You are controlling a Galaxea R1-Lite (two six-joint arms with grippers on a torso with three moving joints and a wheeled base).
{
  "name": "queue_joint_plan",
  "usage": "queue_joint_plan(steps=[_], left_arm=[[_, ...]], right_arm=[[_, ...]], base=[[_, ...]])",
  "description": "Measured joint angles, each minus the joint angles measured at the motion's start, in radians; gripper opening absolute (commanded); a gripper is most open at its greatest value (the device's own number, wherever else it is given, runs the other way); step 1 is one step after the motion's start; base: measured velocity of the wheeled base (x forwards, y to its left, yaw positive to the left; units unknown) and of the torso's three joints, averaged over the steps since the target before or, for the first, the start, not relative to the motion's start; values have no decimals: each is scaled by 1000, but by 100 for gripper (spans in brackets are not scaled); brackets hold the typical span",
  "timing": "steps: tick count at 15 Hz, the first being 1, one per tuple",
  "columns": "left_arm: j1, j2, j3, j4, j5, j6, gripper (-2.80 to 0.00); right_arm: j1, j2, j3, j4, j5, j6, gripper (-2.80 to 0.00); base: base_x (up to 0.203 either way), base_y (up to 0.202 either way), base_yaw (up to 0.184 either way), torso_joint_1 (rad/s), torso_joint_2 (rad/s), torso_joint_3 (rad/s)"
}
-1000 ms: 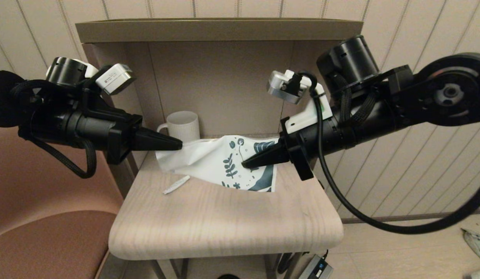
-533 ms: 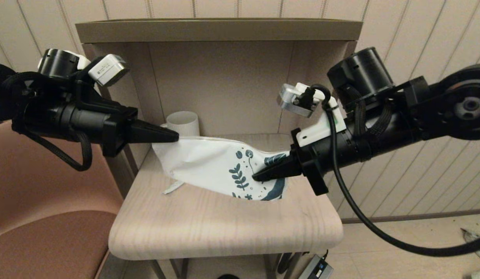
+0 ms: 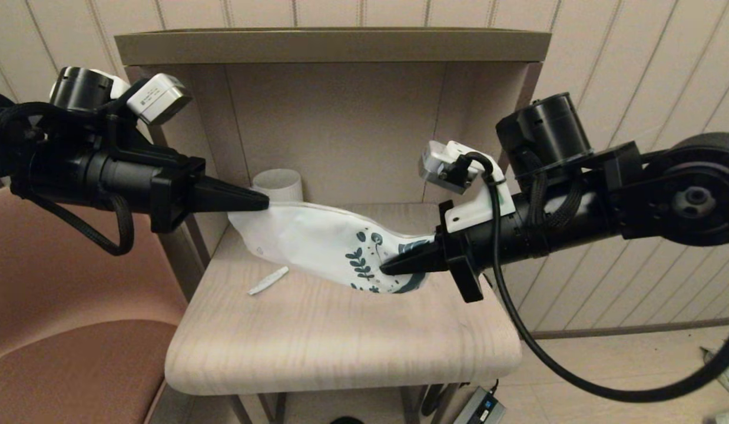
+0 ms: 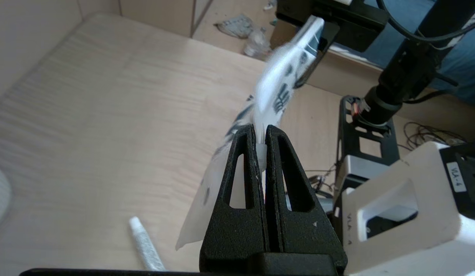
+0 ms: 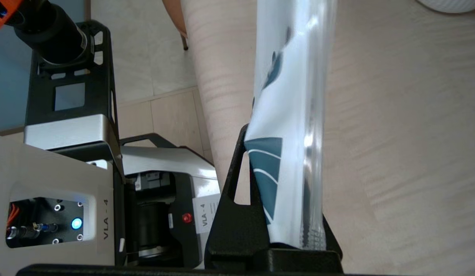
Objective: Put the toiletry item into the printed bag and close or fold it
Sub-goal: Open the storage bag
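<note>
"VLA-4" on the white body housing (image 5: 65,214) and its sticker (image 5: 206,216)

Furnished room, hotel-like or domestic. Indicators: light wood-grain side table (image 3: 341,330) with rounded front corners, set under a shelf niche (image 3: 332,44); panelled wall (image 3: 623,53) behind; pink upholstered seat (image 3: 76,353) at the table's left edge; white ribbed mug (image 3: 277,184) at the back-left corner.
</note>
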Motion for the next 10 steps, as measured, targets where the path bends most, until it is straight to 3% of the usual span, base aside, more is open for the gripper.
queue_joint_plan(steps=[6, 10], left_arm=[[-41, -6, 41, -1, -1, 5, -280], [-43, -18, 47, 0, -35, -1, -280]], right_arm=[[4, 4, -27, -5, -16, 1, -280], [-8, -20, 7, -10, -27, -12, -280]], base=[[0, 0, 0, 0, 0, 0], [0, 0, 0, 0, 0, 0]])
